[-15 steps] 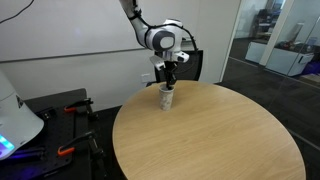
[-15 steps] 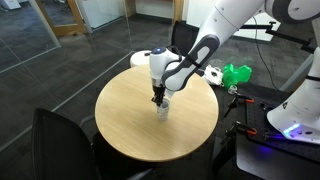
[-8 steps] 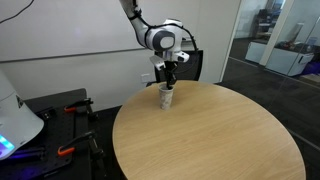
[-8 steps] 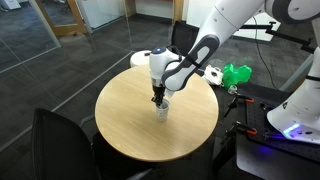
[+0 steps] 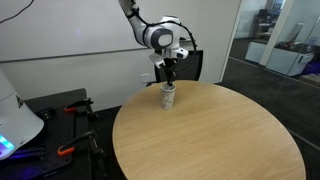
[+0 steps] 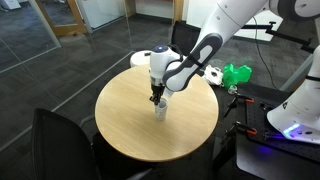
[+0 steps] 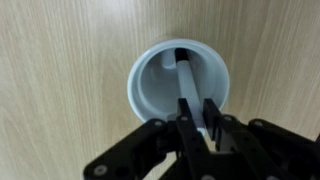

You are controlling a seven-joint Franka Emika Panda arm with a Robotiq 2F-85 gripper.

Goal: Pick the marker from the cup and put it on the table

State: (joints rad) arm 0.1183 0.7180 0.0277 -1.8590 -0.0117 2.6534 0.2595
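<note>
The whitish paper cup (image 7: 150, 95) stands upright on the round tan wood table (image 7: 60, 60), seen from straight above. The marker (image 7: 185, 78) leans inside it, black end at the far rim, white barrel rising toward me. My gripper (image 7: 197, 104) is right over the cup's near rim, its black fingers (image 7: 184, 112) close together on the white barrel. In both exterior views the gripper (image 5: 170, 74) (image 6: 156, 97) points straight down just above the cup (image 5: 168, 98) (image 6: 160, 109), well in from the table's edge (image 5: 220, 140) (image 6: 125, 120).
A black chair (image 5: 192, 62) stands behind the table by the arm, and another chair (image 6: 60, 145) at the opposite side. A green object (image 6: 237, 74) and my white robot base (image 6: 295, 110) stand off the table. Wide bare tabletop lies around the cup.
The gripper has risen slightly above the cup. The cup has shifted slightly.
</note>
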